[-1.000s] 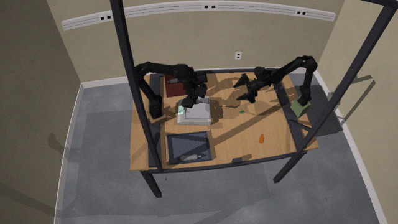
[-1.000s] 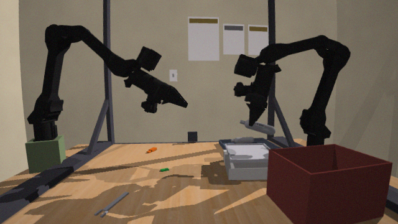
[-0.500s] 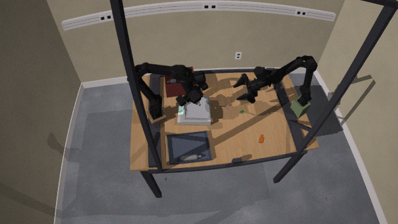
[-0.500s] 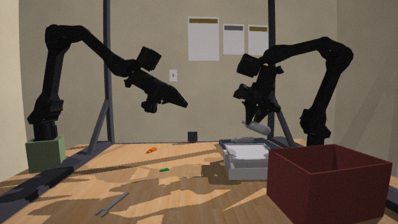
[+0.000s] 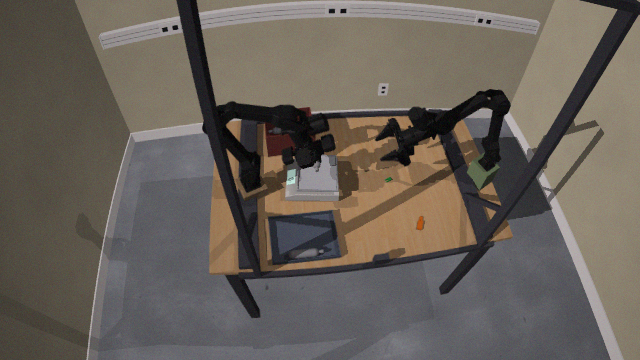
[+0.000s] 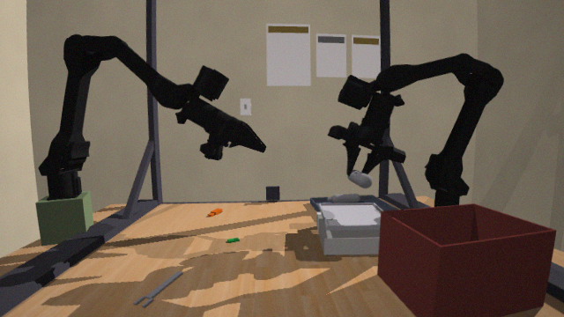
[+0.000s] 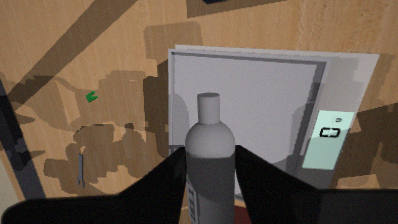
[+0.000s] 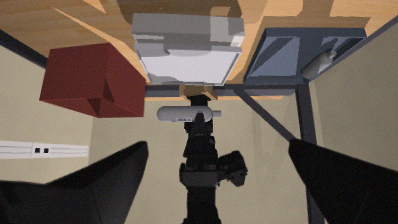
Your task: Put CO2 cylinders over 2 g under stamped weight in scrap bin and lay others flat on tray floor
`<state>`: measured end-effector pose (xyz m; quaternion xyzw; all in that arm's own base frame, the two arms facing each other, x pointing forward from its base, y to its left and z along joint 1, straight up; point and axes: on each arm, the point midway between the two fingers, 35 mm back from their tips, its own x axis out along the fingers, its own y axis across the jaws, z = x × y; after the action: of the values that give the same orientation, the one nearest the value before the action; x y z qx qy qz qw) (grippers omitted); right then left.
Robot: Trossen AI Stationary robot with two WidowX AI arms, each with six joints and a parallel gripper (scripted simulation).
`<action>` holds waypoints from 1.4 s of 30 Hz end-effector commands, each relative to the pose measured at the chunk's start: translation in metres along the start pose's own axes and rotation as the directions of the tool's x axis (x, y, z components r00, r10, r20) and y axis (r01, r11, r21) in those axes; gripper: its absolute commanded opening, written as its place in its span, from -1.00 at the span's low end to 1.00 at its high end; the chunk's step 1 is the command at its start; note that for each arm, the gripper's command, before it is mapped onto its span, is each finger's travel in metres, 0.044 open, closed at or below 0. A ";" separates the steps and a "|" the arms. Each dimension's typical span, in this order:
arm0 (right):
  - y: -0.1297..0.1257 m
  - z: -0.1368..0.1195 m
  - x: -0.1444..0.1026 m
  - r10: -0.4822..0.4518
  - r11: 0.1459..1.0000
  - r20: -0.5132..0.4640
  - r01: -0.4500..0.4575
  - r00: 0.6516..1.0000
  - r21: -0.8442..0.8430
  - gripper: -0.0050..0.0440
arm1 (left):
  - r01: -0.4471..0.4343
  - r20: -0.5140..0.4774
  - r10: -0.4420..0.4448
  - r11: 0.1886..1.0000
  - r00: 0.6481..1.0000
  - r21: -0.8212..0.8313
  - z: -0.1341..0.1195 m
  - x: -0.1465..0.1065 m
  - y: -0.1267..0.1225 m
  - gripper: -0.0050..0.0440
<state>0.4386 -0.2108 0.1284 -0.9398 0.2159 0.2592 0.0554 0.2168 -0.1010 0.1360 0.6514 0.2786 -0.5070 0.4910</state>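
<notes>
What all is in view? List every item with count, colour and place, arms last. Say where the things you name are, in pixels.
silver-grey metal cylinders: three, grey; one (image 6: 360,180) (image 7: 210,145) (image 8: 172,114) in the left end effector above the scale, one (image 5: 306,253) (image 6: 345,198) (image 8: 318,66) lying in the tray, one (image 5: 280,131) in the bin
flat boxy scale: one, light grey, on the table (image 5: 370,210)
shallow rectangular tray: one, dark blue, beside the scale
open square bin: one, dark red, on the scale's other side
small plastic piece: one, orange, on the table
smaller plastic piece: one, green, on the table
thin forked metal tool: one, grey, on the table
wall sheets: three, white
arms: two, black; left end effector shut on a cylinder, right end effector (image 8: 218,145) open
</notes>
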 end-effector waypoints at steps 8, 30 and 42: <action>-0.001 -0.014 -0.005 0.000 1.000 -0.033 0.000 0.999 0.004 1.00 | -0.031 0.006 0.031 0.999 1.000 0.041 0.001 0.002 0.030 -1.00; -0.001 -0.014 -0.005 0.000 1.000 -0.033 0.000 0.999 0.004 1.00 | -0.033 0.007 0.033 0.999 0.999 0.038 0.004 0.036 0.121 -1.00; -0.001 -0.014 -0.005 0.000 1.000 -0.033 0.000 0.999 0.004 1.00 | -0.033 0.006 0.033 0.999 0.999 0.036 0.004 0.034 0.119 -1.00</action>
<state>0.4386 -0.2108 0.1284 -0.9398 0.2159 0.2592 0.0554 0.3270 -0.1514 0.1367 0.6596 0.2666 -0.5125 0.4808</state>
